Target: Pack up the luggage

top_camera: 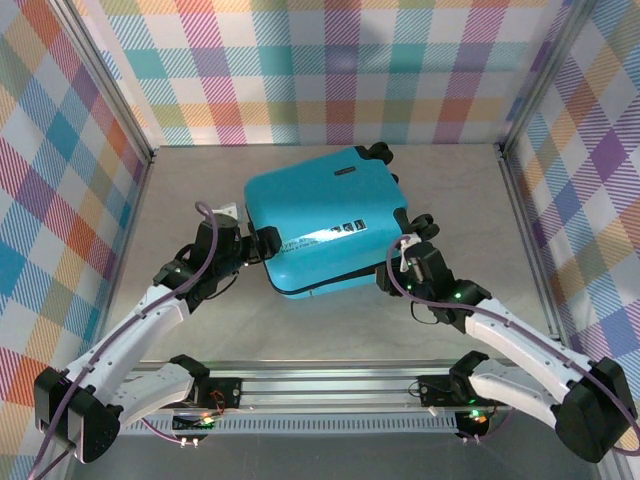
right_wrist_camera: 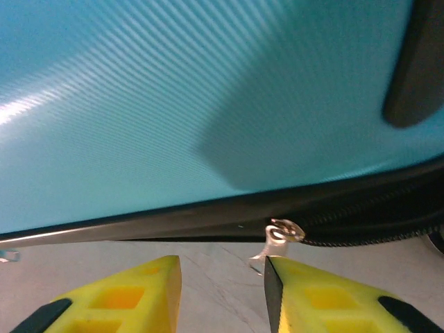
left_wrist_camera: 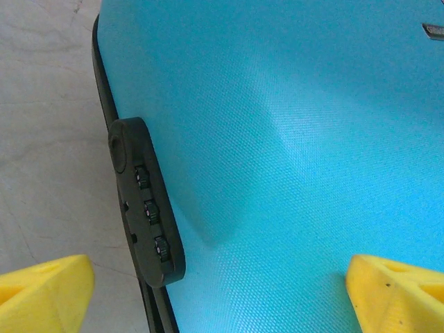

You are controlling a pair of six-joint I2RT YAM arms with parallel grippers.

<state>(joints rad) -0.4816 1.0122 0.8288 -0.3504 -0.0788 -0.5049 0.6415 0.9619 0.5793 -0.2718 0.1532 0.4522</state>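
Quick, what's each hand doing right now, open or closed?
Left hand: open, holding nothing, over the luggage.
Right hand: open, holding nothing, zipper pull just ahead.

1 luggage, 2 grippers

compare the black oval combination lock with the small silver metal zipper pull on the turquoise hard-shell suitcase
The black oval combination lock is a long block with three dials; the silver metal zipper pull is a thin tab. The lock lies flat on the turquoise hard-shell suitcase; the pull hangs loose. Both sit at its black zipper seam.
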